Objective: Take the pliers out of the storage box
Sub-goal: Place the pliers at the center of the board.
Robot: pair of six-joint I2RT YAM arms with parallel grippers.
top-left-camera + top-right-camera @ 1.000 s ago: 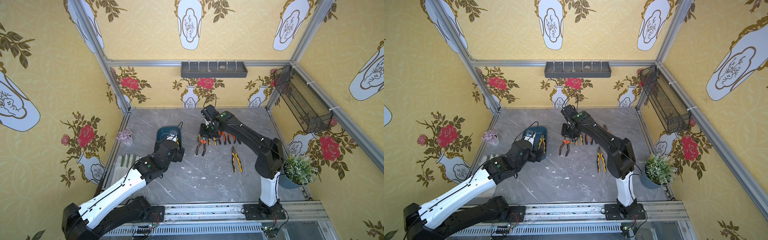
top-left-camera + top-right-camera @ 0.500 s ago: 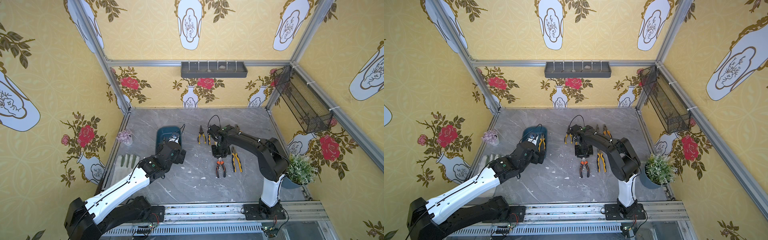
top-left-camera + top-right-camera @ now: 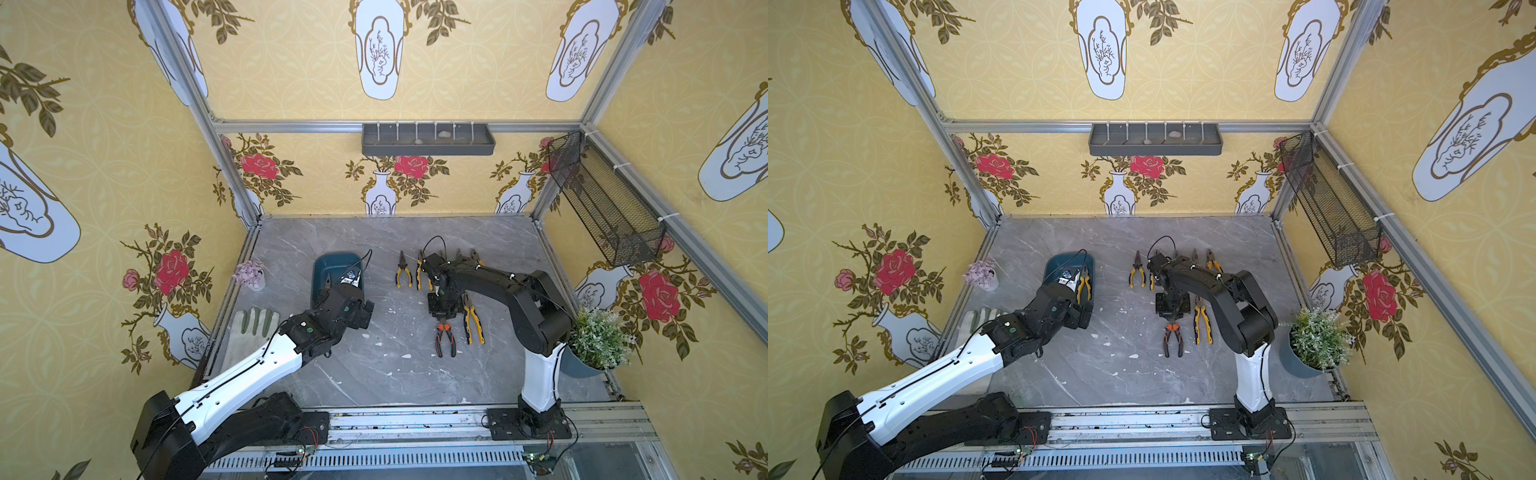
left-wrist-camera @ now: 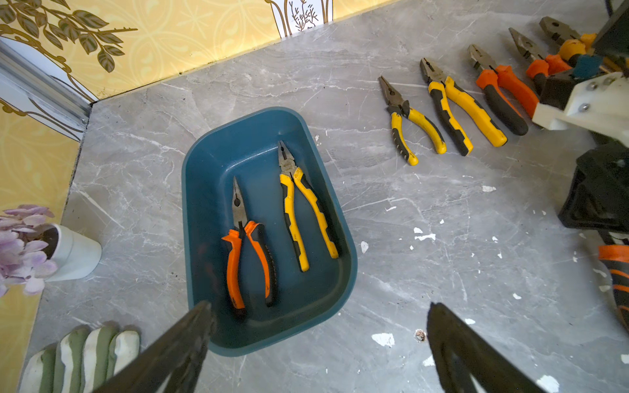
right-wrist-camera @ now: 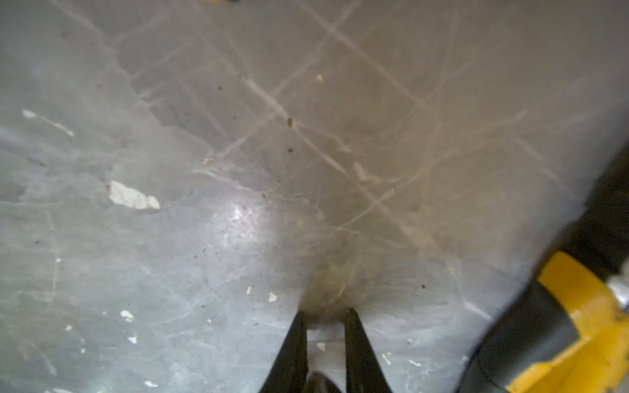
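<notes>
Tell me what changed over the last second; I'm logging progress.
The right gripper carried orange pliers from the back row toward the front and laid them on the table; release is unclear. The left gripper sank a little over the box, fingers open. Box and glove stayed put.

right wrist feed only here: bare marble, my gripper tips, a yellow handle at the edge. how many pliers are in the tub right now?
Observer: Two lie in the storage box: long-nose orange pliers and yellow pliers, side by side, heads pointing the same way.
Operator: and the left arm, is it holding anything?
Observer: No. The left gripper is wide open and empty, and hovers above the end of the box nearest the arm bases.
</notes>
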